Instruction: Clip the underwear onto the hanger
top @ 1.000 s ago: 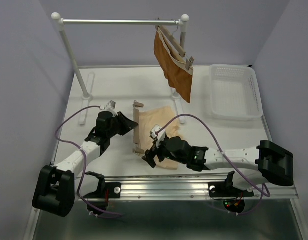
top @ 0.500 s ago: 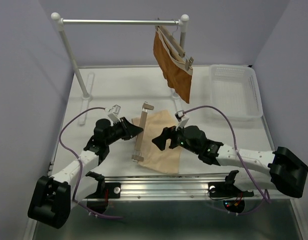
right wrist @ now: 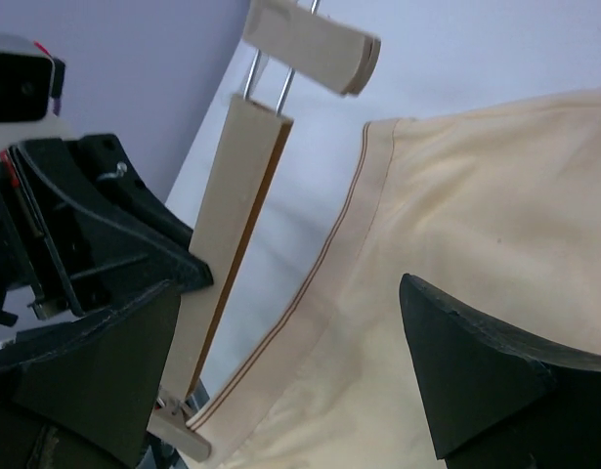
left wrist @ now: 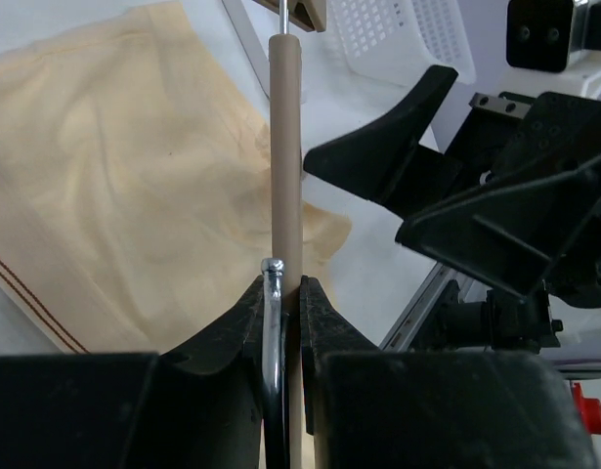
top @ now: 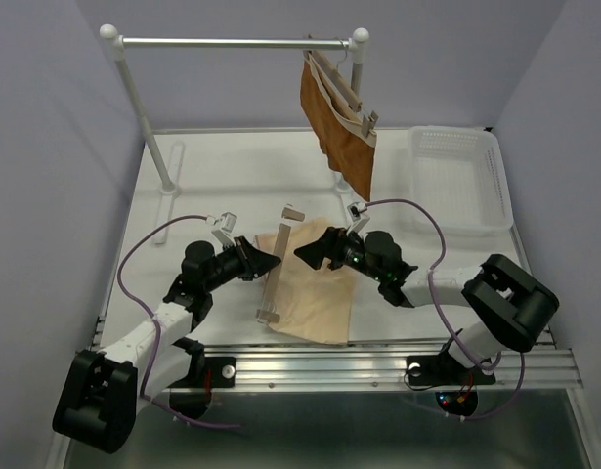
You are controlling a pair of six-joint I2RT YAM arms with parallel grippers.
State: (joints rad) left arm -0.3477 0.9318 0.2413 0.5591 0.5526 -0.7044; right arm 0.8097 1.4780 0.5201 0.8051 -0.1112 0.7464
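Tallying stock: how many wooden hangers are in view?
2. One hanger, held by the left gripper beside the underwear; a second hanger on the rail, carrying brown cloth. More could hide behind that cloth.

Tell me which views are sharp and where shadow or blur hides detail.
Top view: even light, sharp, soft shadows; hanger and underwear read clearly. Left wrist: left tool is near, dark, soft-focused; the hanger beyond is sharper. Right wrist: right tool shows as black silhouettes, underwear's stripe crisp.
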